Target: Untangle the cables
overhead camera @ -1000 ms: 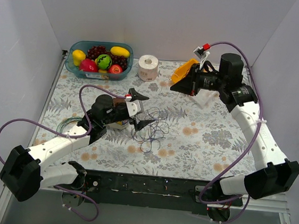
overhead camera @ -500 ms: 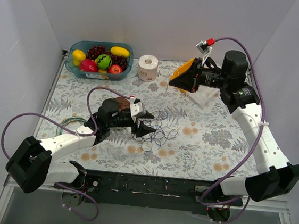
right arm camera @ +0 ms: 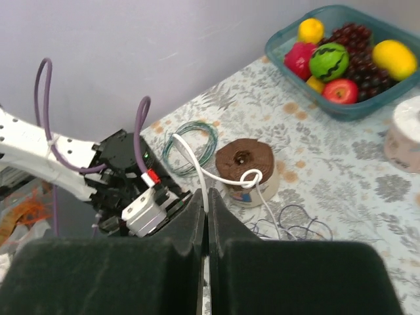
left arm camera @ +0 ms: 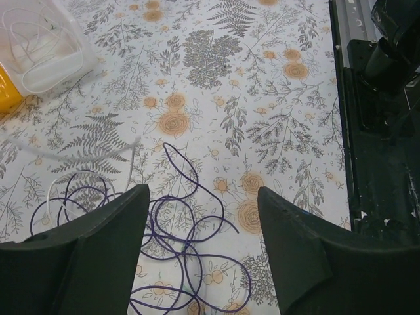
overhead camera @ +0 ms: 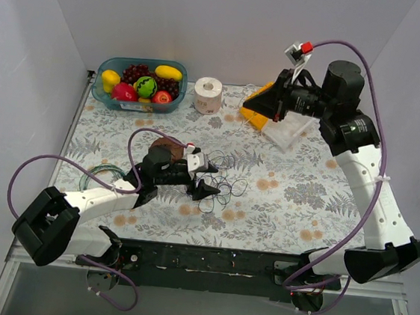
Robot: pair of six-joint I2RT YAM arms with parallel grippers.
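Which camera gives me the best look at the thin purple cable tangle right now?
Left wrist: the cables fill the foreground, loops clearly separable. Top external shows them small; right wrist catches only a few loops.

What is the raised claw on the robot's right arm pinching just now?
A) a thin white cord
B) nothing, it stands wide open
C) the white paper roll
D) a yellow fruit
A: in the right wrist view the right claw is closed tight, with a thin white cord caught between its two fingers and looping away from the tips.
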